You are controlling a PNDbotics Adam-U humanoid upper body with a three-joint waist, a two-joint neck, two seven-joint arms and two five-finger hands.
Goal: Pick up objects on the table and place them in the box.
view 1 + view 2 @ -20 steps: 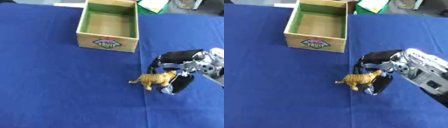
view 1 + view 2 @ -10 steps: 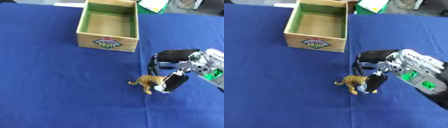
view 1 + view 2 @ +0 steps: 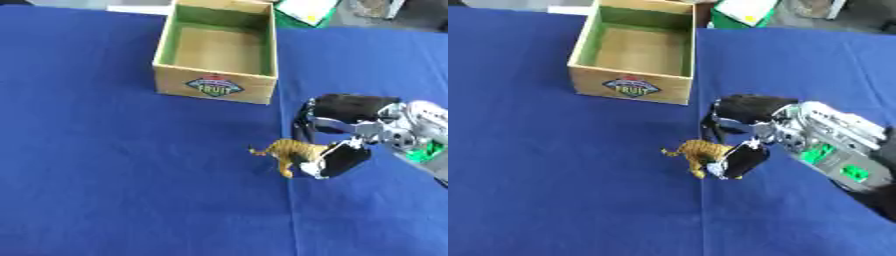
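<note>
— Over the blue cloth, what do we have beside the right hand [image 3: 350, 135]?

— We see a small toy tiger [image 3: 289, 151], orange with dark stripes, held just above the blue tablecloth [image 3: 105, 175] just at the hand's fingertip side. Its head end is tucked between the thumb [image 3: 339, 161] on the near side and the black fingers [image 3: 313, 116] curling round on the far side; its tail end sticks out away from the palm.

— So how do we describe the hand itself?

— We'd call it curled about the tiger's head end, thumb and fingers closing from opposite sides. The thumb tip meets the toy's front end; the fingers also hold it, arching over and behind it.

— Is the tiger off the cloth?

— We see its legs just off the tablecloth, as the hand starts to lift it.

— And the box [image 3: 217, 51]?

— We find it beyond the fingers and off to the hand's left, well apart from the tiger: an open wooden box with green inner walls and a bare bottom, a diamond-shaped fruit label [image 3: 213, 86] on its near face.

— Anything else in our two views?

— Past the box, at the far edge of the tablecloth, we note a green and white item [image 3: 745, 12], only partly shown. The arm's silver wrist [image 3: 833, 135] with green parts runs off from the palm toward the right edge.
</note>
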